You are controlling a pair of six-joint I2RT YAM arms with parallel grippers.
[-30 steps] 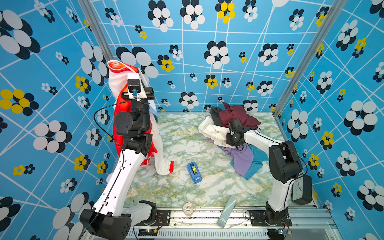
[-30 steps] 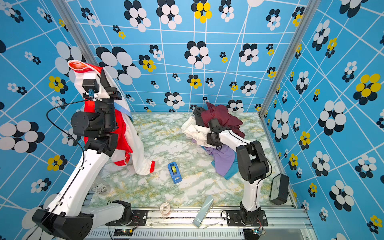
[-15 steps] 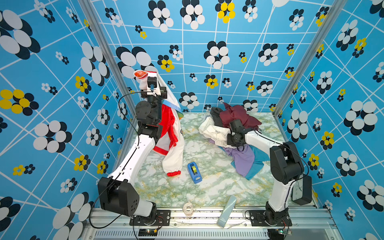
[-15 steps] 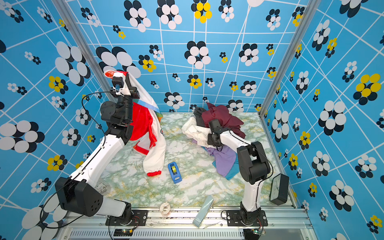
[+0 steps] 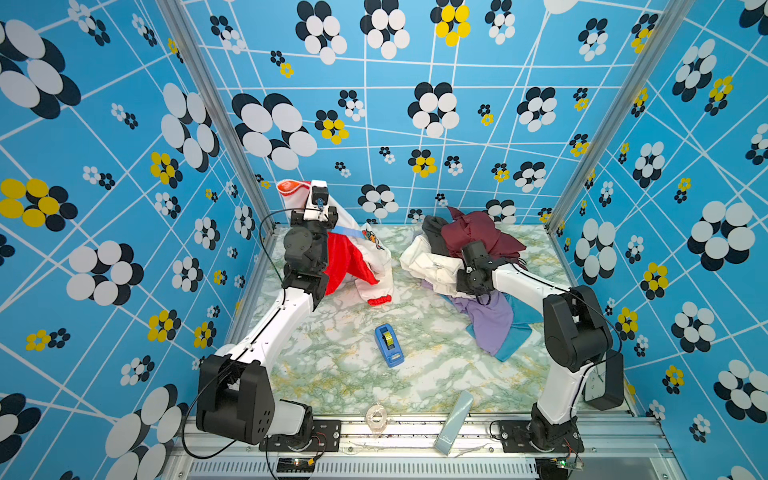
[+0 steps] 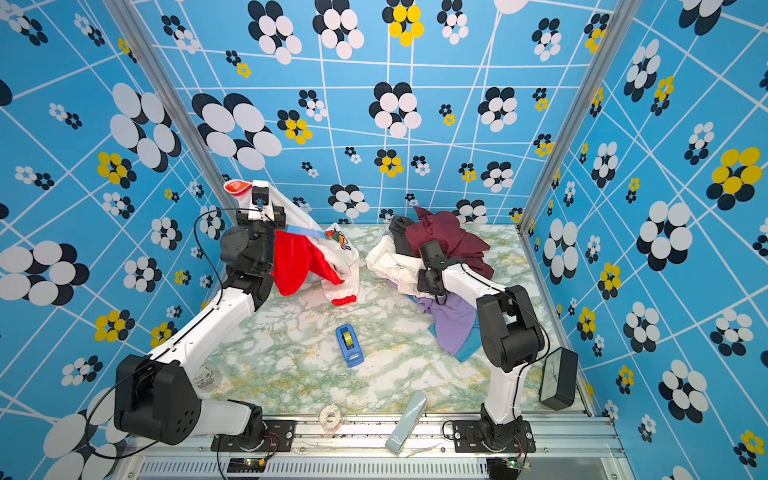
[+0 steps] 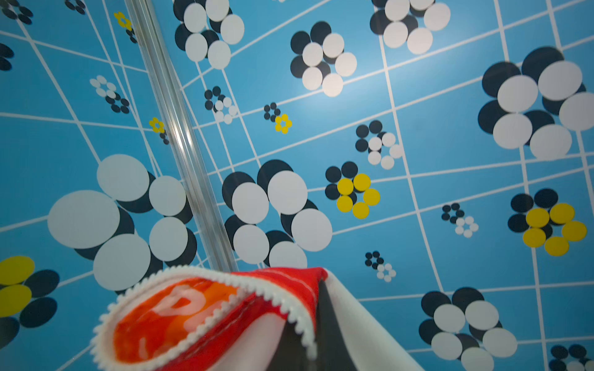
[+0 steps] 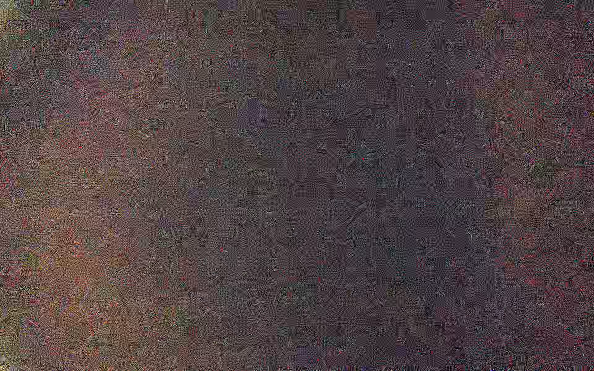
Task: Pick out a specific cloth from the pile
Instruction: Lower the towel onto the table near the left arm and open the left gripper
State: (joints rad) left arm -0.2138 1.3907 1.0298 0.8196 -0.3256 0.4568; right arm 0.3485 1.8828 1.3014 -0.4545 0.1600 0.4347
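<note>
Up near the back-left corner, the left claw (image 5: 306,194) is clenched on the cloth (image 5: 351,262), gripping it by one red-cuffed end held high against the wall. From there the white garment hangs down with its red lining showing. Its lower part, with the other red cuff, lies on the marble-patterned table (image 5: 340,374), just beside the pile (image 5: 478,235) with a narrow strip of table between them. The left wrist view shows the raised cuff's scalloped white trim and orange print close up. The right claw (image 5: 461,278) is closed and sunk among the pile's white and maroon garments. Whether it pinches any fabric I cannot tell, since its wrist view is only dark noise. A blue tape dispenser (image 5: 388,345) lies on the table nearer the front, between the two arms.
</note>
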